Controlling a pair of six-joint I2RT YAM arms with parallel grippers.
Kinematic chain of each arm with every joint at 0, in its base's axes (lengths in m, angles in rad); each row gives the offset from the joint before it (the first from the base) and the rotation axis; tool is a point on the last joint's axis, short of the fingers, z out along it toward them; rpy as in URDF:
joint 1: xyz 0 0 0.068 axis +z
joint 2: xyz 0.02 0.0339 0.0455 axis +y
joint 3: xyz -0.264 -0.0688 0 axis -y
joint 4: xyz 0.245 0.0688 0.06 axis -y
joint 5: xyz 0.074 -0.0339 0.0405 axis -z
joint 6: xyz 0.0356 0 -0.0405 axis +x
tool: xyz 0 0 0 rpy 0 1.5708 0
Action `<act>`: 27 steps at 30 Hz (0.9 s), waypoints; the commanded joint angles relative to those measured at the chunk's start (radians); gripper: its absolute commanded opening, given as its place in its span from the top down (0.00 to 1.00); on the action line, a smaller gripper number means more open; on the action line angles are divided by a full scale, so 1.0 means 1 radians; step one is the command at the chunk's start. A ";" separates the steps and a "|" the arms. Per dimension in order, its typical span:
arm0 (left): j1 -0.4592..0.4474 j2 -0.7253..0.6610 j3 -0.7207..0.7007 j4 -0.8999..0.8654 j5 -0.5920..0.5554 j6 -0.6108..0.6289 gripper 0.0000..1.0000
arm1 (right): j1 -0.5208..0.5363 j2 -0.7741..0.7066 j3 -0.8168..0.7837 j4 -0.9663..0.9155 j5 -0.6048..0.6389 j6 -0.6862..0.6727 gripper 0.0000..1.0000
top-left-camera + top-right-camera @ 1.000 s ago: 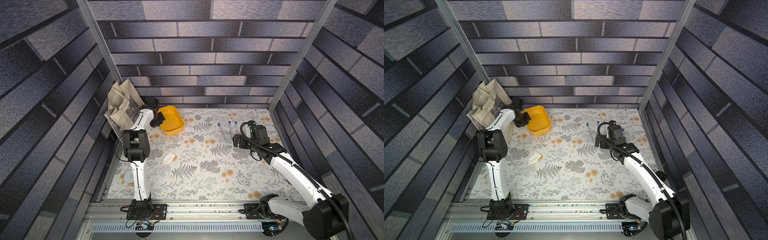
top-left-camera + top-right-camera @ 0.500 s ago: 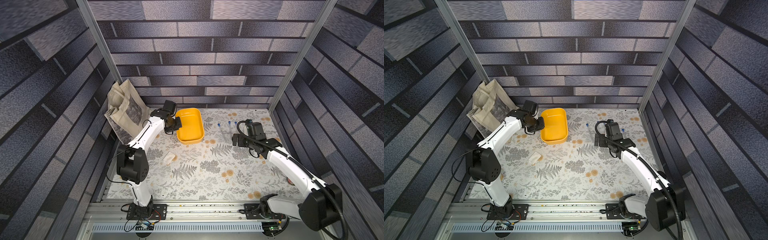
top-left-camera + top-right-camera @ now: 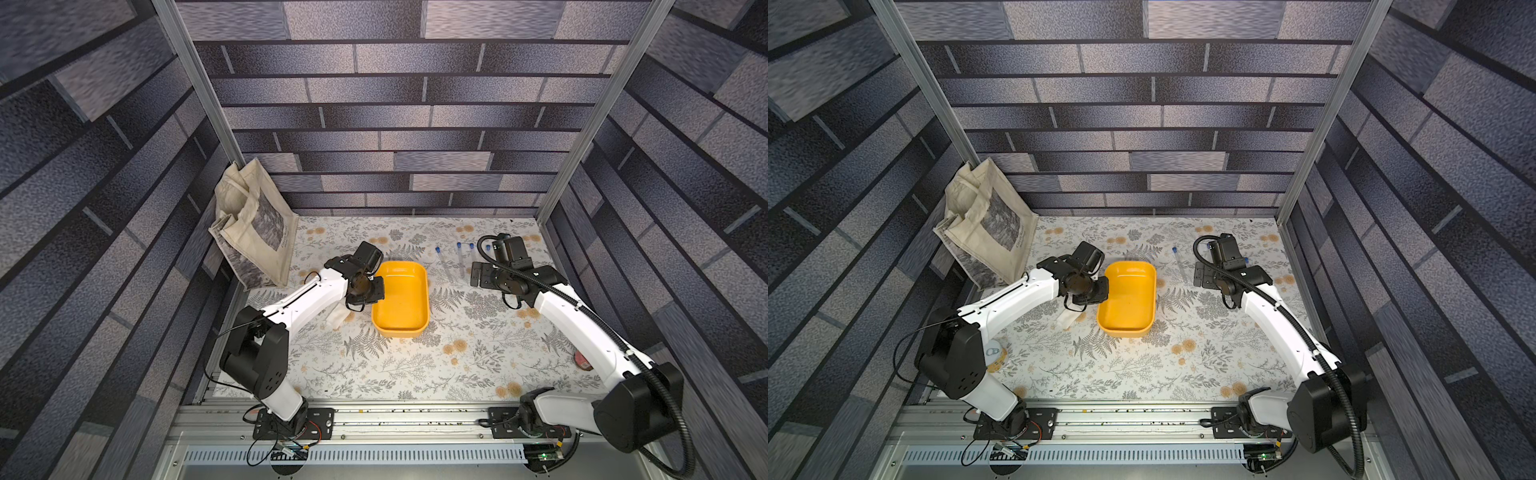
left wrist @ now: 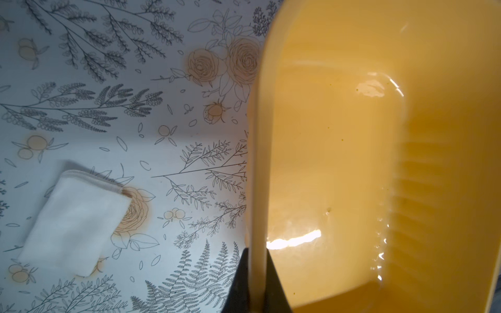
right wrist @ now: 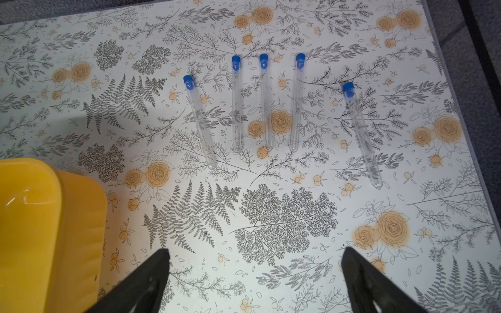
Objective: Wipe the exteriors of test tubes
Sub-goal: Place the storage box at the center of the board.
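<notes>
My left gripper (image 4: 257,281) is pinched tight on the rim of the shallow yellow plastic tray (image 4: 339,168); the folded white wiping cloth (image 4: 73,222) lies untouched off that rim's outer side. My right gripper (image 5: 254,253) is spread wide and empty, with five clear blue-capped test tubes (image 5: 264,103) lying side by side ahead of it. Setup step, I reckon, no wiping begun: next needs the tray parked, then a centred pinch on one roll-prone tube.
</notes>
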 commanded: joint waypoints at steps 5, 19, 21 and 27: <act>-0.065 -0.024 -0.098 0.142 -0.028 -0.107 1.00 | 0.002 -0.041 -0.027 -0.008 -0.008 0.036 0.00; -0.103 0.050 -0.171 0.210 -0.033 -0.192 1.00 | 0.002 -0.022 -0.046 -0.008 -0.015 0.043 0.00; -0.105 0.045 -0.182 0.213 -0.039 -0.197 1.00 | 0.002 -0.026 -0.053 -0.003 -0.011 0.041 0.00; -0.104 0.047 -0.191 0.218 -0.034 -0.195 0.88 | 0.002 -0.006 -0.053 -0.008 -0.024 0.038 0.00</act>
